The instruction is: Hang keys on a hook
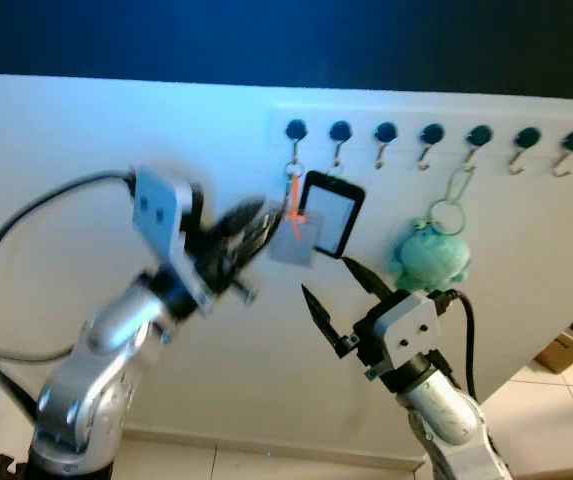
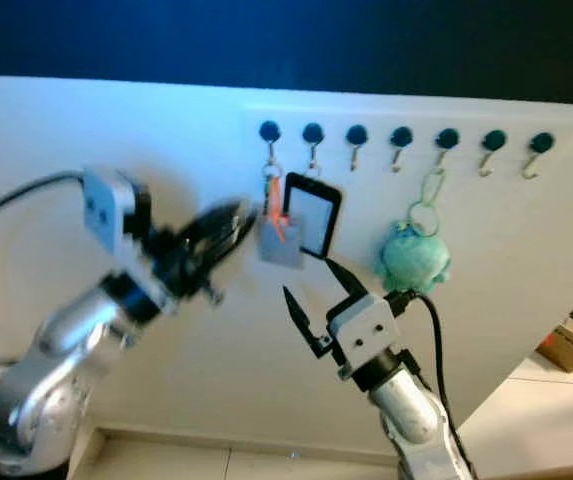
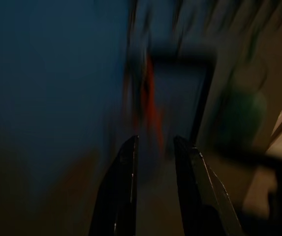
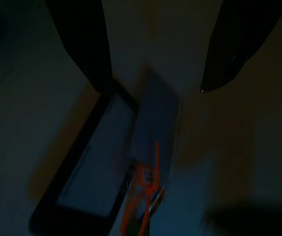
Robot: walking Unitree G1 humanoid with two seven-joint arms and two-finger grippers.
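The keys (image 1: 293, 205), a ring with an orange strap and a grey tag (image 1: 294, 243), hang from the leftmost hook (image 1: 295, 131) of a row of dark-knobbed hooks on the white wall. My left gripper (image 1: 261, 220) is blurred, just left of the tag. In the left wrist view its fingers (image 3: 126, 167) stand a little apart and open, with nothing between them and the orange strap (image 3: 150, 98) ahead. My right gripper (image 1: 338, 293) is open and empty below the keys. The right wrist view looks up at the strap (image 4: 145, 196) and tag (image 4: 155, 123).
A black-framed card holder (image 1: 331, 212) hangs from the second hook, overlapping the tag. A teal plush keychain (image 1: 429, 257) hangs from the fifth hook. The other hooks (image 1: 385, 133) are bare. A cardboard box (image 1: 571, 345) sits on the tiled floor (image 1: 556, 420) at lower right.
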